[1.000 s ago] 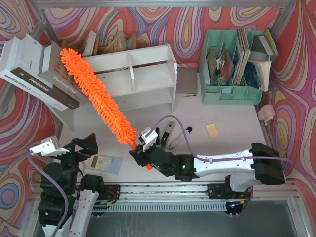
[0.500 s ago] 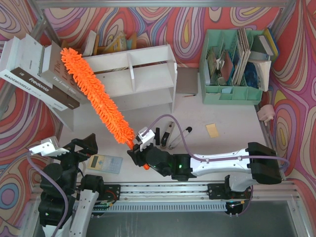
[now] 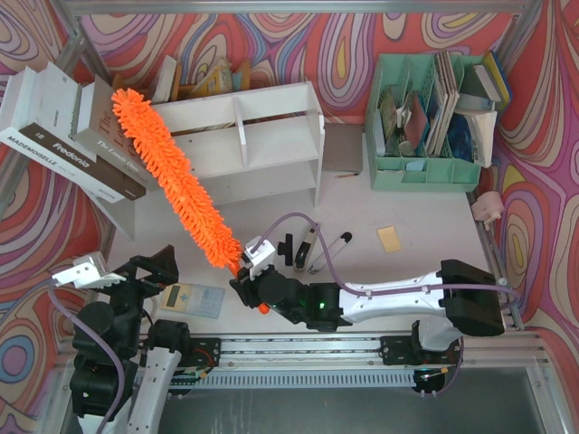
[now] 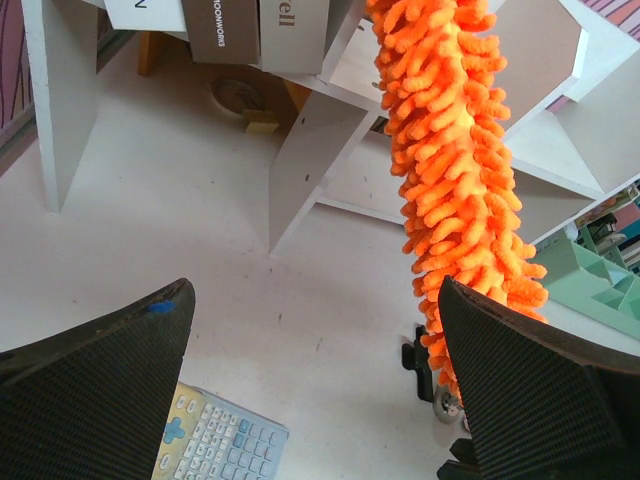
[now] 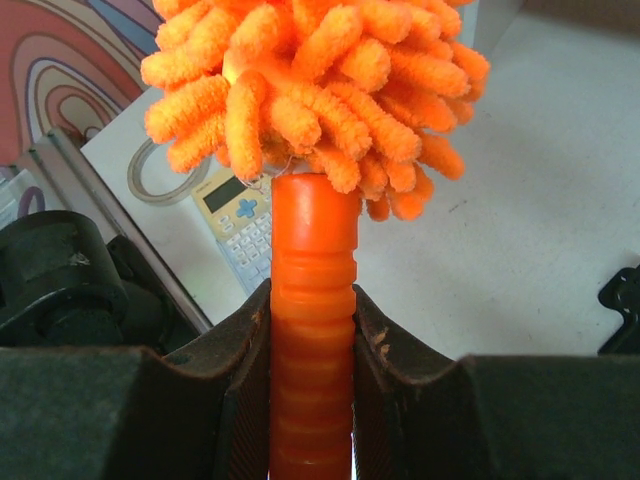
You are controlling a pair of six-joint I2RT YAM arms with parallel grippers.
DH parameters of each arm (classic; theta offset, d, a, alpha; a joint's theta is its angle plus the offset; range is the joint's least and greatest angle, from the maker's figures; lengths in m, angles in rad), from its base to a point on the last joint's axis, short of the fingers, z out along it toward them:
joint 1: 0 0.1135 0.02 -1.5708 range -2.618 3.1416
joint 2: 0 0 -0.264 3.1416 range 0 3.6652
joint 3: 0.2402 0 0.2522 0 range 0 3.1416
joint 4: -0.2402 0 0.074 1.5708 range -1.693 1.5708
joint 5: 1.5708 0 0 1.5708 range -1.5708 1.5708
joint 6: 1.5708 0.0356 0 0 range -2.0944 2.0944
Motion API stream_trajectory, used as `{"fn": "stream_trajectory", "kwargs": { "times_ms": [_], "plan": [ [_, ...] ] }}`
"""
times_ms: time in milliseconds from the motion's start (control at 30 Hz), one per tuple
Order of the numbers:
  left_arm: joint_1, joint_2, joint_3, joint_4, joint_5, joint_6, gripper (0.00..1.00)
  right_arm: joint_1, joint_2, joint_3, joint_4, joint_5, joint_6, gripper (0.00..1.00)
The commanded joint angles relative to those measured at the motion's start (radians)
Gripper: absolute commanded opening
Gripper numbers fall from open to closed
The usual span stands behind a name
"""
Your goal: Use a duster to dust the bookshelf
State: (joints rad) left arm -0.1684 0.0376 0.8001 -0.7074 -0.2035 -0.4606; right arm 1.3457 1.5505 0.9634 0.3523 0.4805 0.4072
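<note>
Now right gripper (image 5: 312, 335) clamps the duster (image 3: 177, 177) by its handle; left gripper (image 4: 312, 300) gapes.

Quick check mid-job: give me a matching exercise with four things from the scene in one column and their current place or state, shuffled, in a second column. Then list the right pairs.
Column one
1. duster
2. left pincer
3. right pincer
4. calculator

Column two
A. open, holding nothing
B. lying flat on the table, near the left arm
C. slanting up across the left end of the bookshelf
D. shut on the orange handle

Pairs: 1-C, 2-A, 3-D, 4-B
</note>
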Motion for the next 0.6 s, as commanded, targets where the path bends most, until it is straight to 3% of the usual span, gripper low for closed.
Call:
{"fn": "stream_trajectory", "kwargs": {
  "times_ms": [0,200,567],
  "plan": [
    [0.004,-0.008,-0.010,0.021,-0.007,-0.003,0.99,-0.002,-0.006,0.066,0.075,-0.043,-0.056,0.00],
    [0.004,0.007,-0.010,0.023,-0.002,-0.001,0.98,0.015,-0.025,0.087,0.118,-0.086,-0.109,0.00],
    [0.004,0.017,-0.010,0.024,-0.001,0.000,0.98,0.008,-0.043,0.067,-0.059,0.135,0.032,0.00]
  ]
}}
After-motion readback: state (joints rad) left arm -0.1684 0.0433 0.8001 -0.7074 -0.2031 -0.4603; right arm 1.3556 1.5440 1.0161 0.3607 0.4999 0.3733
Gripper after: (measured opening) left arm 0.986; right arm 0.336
